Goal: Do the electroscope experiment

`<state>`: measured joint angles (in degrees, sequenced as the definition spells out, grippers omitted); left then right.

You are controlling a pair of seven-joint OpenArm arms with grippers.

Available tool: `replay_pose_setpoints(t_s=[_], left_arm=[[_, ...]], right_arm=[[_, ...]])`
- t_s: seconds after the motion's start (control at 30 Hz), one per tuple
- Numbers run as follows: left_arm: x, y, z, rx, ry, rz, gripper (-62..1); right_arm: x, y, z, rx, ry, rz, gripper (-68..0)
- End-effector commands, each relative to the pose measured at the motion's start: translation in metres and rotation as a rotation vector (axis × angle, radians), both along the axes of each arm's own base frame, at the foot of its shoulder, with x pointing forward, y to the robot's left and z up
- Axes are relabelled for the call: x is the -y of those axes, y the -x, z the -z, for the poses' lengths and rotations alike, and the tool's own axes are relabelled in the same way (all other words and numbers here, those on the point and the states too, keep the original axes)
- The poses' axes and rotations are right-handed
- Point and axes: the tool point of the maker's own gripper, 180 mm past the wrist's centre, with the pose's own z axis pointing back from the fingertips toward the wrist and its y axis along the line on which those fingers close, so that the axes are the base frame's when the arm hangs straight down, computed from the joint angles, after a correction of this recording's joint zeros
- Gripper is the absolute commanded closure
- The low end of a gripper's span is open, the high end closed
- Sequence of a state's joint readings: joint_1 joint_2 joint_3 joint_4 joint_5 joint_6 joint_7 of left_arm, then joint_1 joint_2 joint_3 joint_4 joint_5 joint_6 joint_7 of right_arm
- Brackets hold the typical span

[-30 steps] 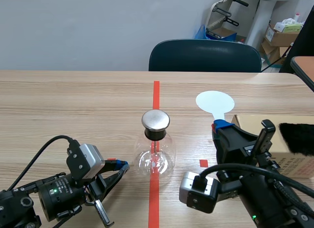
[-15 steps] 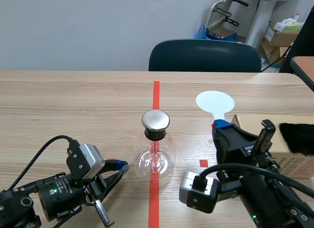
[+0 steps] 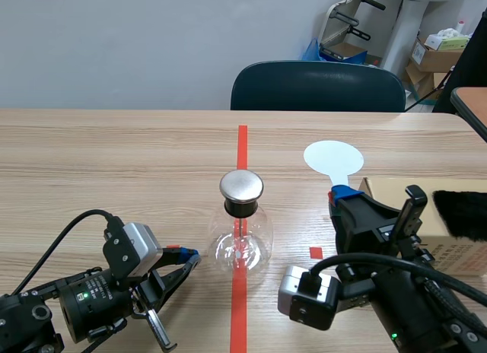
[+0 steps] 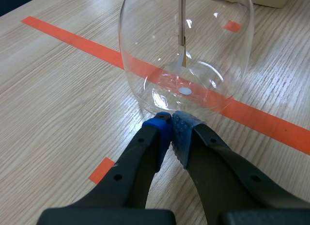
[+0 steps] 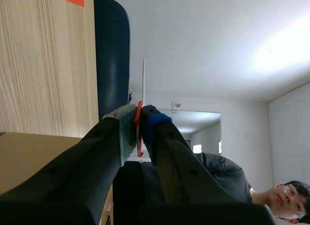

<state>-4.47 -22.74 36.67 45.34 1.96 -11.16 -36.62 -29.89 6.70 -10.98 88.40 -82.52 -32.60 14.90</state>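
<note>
The electroscope [image 3: 241,243], a clear glass flask with a round metal cap [image 3: 241,186], stands on the red tape line at the table's middle. Through its glass [image 4: 145,65] a thin metal rod [image 4: 182,26] hangs inside. My left gripper [image 3: 190,256] lies low on the table just left of the flask, shut on nothing, its blue-padded tips [image 4: 172,123] just short of the flask. My right gripper [image 3: 342,193] stands right of the flask, shut on the handle of a white round paddle [image 3: 332,157]. In the right wrist view the paddle [image 5: 143,79] is edge-on between the pads [image 5: 139,119].
A cardboard box [image 3: 437,239] sits at the right table edge with a black furry piece [image 3: 460,212] on it. A dark chair [image 3: 317,87] stands behind the far edge, with boxes [image 3: 434,56] further back. A person [image 5: 232,179] shows in the right wrist view.
</note>
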Motion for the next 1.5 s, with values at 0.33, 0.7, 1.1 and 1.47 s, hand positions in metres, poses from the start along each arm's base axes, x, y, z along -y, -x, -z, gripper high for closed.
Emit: replay_pose_setpoints(t_s=[0.33, 0.7, 1.1, 1.47], left_arm=[[0.001, -0.005, -0.009, 0.025, 0.021, -0.003, -4.0], [0.001, -0.005, -0.009, 0.025, 0.022, -0.003, -4.1], [0.001, -0.005, -0.009, 0.025, 0.021, -0.003, -4.0], [0.001, -0.005, -0.009, 0.025, 0.022, -0.003, -4.1]], right_arm=[[0.002, -0.003, -0.018, 0.086, -0.007, 0.002, -1.1], [-0.029, 0.013, -0.018, 0.094, 0.003, -0.196, -1.1], [-0.059, 0.035, -0.014, 0.081, 0.017, -0.401, -1.1], [-0.064, 0.041, -0.013, 0.079, 0.019, -0.443, -1.1]])
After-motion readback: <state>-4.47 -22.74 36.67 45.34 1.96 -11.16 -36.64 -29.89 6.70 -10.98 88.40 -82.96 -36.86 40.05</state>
